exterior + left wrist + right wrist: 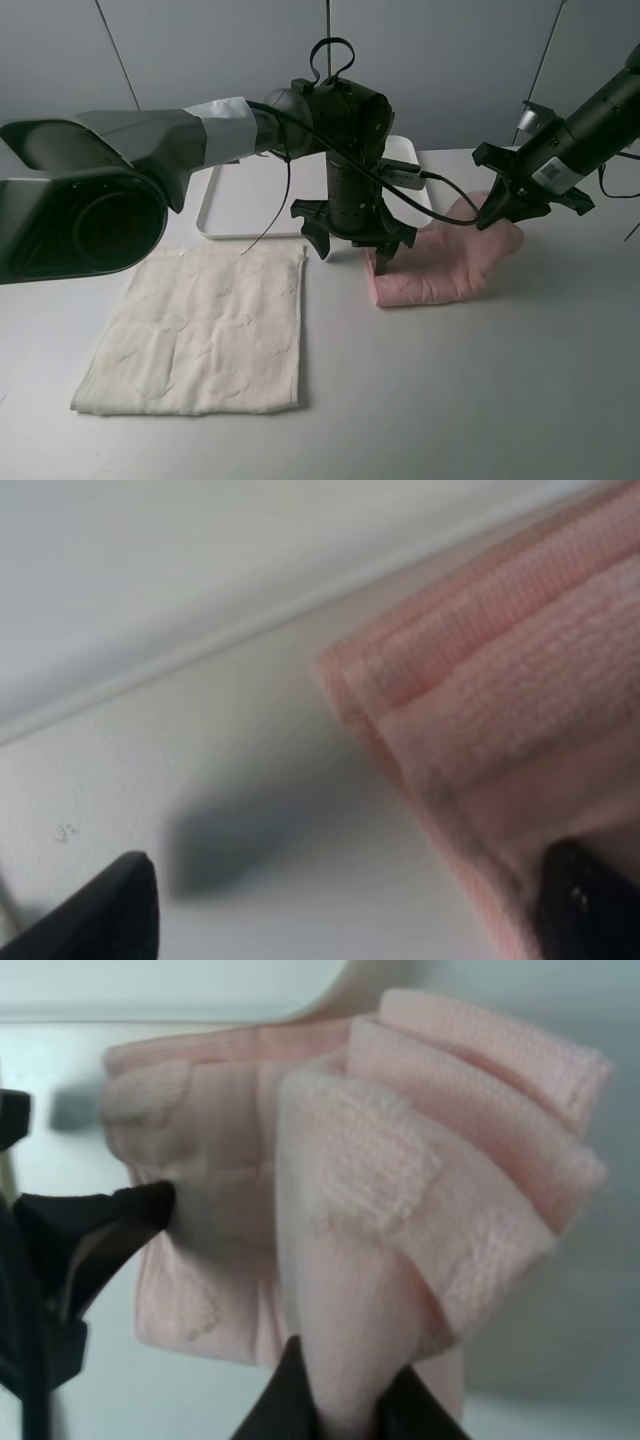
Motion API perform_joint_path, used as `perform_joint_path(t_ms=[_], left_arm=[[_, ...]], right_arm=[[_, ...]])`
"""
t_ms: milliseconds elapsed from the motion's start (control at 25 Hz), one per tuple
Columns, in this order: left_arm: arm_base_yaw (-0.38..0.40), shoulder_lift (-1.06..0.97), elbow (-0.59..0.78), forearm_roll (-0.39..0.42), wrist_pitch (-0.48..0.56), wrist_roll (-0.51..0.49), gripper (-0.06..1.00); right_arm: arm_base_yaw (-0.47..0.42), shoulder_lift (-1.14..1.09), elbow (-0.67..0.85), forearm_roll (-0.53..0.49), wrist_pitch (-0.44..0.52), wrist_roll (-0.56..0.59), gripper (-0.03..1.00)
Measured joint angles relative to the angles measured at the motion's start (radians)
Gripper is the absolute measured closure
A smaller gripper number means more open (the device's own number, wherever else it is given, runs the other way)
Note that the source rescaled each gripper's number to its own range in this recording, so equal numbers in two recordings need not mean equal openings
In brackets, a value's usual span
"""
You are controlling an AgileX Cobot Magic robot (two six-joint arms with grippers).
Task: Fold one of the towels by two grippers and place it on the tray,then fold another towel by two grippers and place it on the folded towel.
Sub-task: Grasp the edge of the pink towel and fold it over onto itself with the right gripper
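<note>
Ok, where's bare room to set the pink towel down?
Free: the tray behind the cream towel, and the table in front of the pink towel, right of the cream one. Crowded: at the pink towel, between left claw and right claw.

3 views up. Exterior high: mounted above the table (480, 400), looking down and across it toward the back wall (450, 60). It's wide enough that I get the tray (225, 205), cream towel (200, 330) and pink towel (440, 275) in 1 shot. Left wrist: very close, low over the table, looking out past the left gripper (350, 885) at 1 folded towel corner, soft focus. Right wrist: wider, from higher up, looking along the right gripper (345, 1385) at the bunched folds. All 3 share the pink towel and the table beside it.
</note>
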Motion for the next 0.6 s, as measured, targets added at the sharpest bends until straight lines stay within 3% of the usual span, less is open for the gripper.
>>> perform_joint_path(t_ms=[160, 600], left_arm=[[0.000, 0.000, -0.001, 0.000, 0.000, 0.009, -0.03], [0.011, 0.000, -0.002, -0.009, 0.000, 0.017, -0.03]], right_arm=[[0.006, 0.000, 0.012, 0.044, 0.002, -0.023, 0.92], [0.016, 0.033, 0.179, 0.418, -0.071, -0.311, 0.92]])
